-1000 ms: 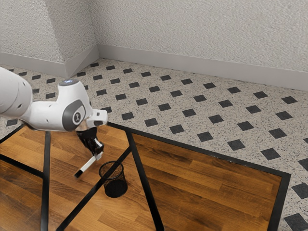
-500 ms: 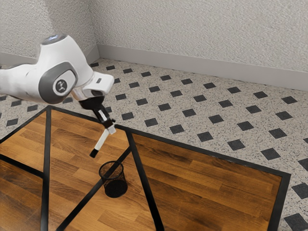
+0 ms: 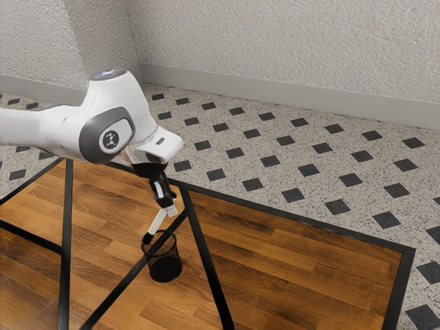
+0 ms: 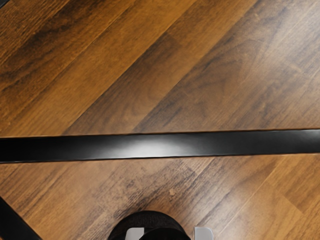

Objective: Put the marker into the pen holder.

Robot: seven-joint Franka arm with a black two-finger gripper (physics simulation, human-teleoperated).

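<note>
Since the earlier frame, your arm [image 3: 115,120] has swung toward the exterior view's right and come lower, bringing the gripper [image 3: 170,207] and the marker [image 3: 157,221] closer to the pen holder [image 3: 164,257], which has stayed where it was. Behind your workspace you have a pale, rough-textured wall [image 3: 275,41], then the speckled floor [image 3: 261,141] with its dark diamonds. Your table [image 3: 309,268] has wood planks crossed and edged by black strips, and your arm reaches out over it from the exterior view's left. On the wood stands the pen holder, upright, a round black mesh cup with an open top. Your gripper is tilted above it, closed around the marker: the wrist view gives you its two light fingertips [image 4: 203,233], one on each side of the marker's black end, with the dark round of the holder beyond. The marker slants out from your grip, pale along its body, its black end lowest and right by the holder's rim in the exterior view. You can't tell from these pictures whether that end touches the rim.
</note>
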